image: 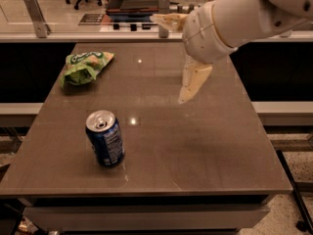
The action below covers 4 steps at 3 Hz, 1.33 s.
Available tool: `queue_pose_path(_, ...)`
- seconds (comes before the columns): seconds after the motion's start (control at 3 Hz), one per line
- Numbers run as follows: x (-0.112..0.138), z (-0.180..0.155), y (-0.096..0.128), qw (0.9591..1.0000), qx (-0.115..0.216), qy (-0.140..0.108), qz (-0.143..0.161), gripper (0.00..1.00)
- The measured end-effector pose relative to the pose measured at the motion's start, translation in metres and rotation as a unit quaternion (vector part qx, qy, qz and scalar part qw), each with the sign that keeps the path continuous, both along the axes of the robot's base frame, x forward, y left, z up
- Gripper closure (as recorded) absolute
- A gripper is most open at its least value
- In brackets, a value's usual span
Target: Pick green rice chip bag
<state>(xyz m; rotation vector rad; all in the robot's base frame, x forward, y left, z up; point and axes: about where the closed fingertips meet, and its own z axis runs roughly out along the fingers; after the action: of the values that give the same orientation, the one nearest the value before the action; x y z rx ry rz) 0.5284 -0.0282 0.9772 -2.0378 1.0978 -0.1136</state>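
Three items on the worktop: a blue soda can (pixel 105 138), the green rice chip bag (pixel 85 66) and a clear water bottle, now hidden behind the hand, well apart from each other.
Worktop (pixel 205 151): dark, glossy, with small lamp reflections.
Near-left: the can stands upright, tab end up, inside the near-left corner and apart from both edges.
Middle, toward the right edge: the hand (pixel 167 59) hangs over the surface on its pale arm (pixel 234 18), which comes in from the far-right corner.
Hand state: spread wide and holding nothing. One finger points down at the worktop and the other reaches toward the far edge.
Height: the lower fingertip is well clear of the surface.
Far-left: the bag lies crumpled and flat close to the left edge, short of the far-left corner, its orange-tan end toward the far edge. Nothing touches it.
Step, as I judge it: the approach, with the grasp not yet begun.
Risk one: the bag sits near the left edge, so a sideways nudge from a descending finger could push it off.
Risk two: slack foil gives little to bite, so a shallow close may catch one fold that slips out on lifting.
Risk three: a low sweep across could scrape the worktop.
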Motion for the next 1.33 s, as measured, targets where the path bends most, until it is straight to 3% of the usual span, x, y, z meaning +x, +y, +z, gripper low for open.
queue_pose_path(0.33, 0.020, -0.010, 0.035, 0.9995, 0.015, 0.020, 0.017, 0.00)
queue_pose_path(0.67, 0.034, -0.019, 0.064, 0.9980, 0.028, 0.055, 0.012, 0.00)
queue_pose_path(1.0, 0.051, -0.026, 0.088, 0.9942, 0.045, 0.094, -0.025, 0.00)
queue_pose_path(1.33, 0.050, -0.027, 0.093, 0.9899, 0.059, 0.120, -0.048, 0.00)
